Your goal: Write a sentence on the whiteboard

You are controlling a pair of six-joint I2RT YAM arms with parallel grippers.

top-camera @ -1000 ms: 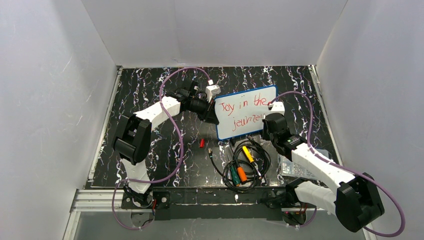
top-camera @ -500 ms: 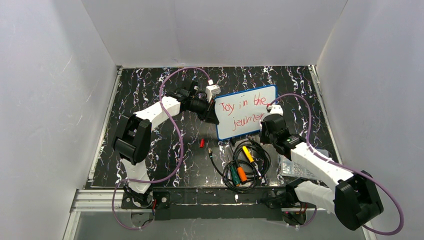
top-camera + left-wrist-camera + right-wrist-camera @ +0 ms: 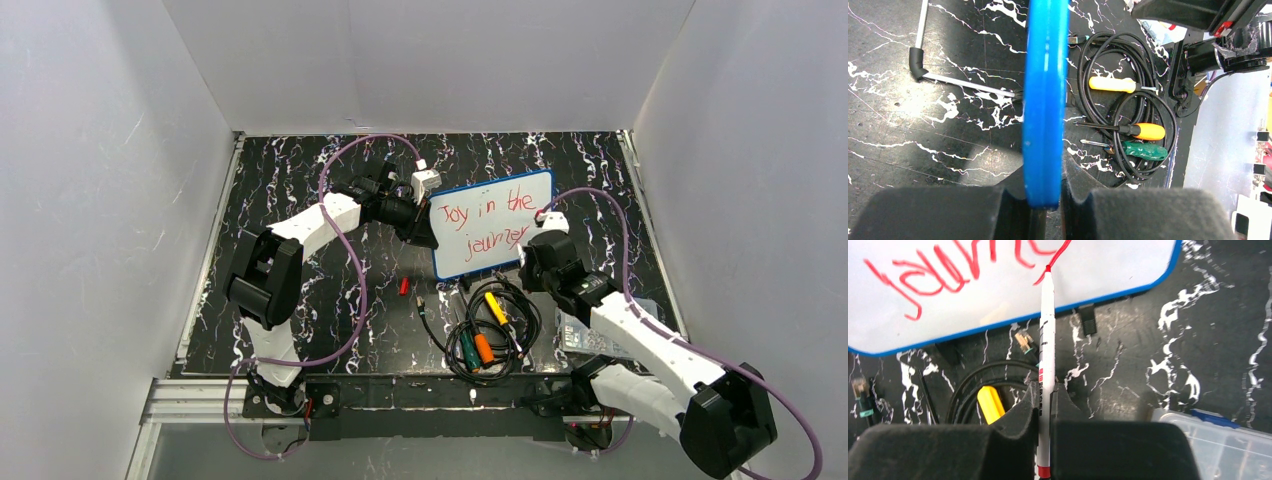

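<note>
One shift | right claw [image 3: 1047, 402] with marker [image 3: 1046, 330] nearer | whiteboard [image 3: 470, 262] unmoved

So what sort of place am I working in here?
Probably a robot test cell or lab bench: plain white walls box in a black marbled table, with screwdrivers lying loose near the whiteboard.

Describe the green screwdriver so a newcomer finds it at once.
Find the blue-rimmed whiteboard mid-table; just nearer the arm bases lies a black cable coil. Inside it, the green-handled screwdriver lies leftmost from above, beside an orange-handled one; no other handle is green.
</note>
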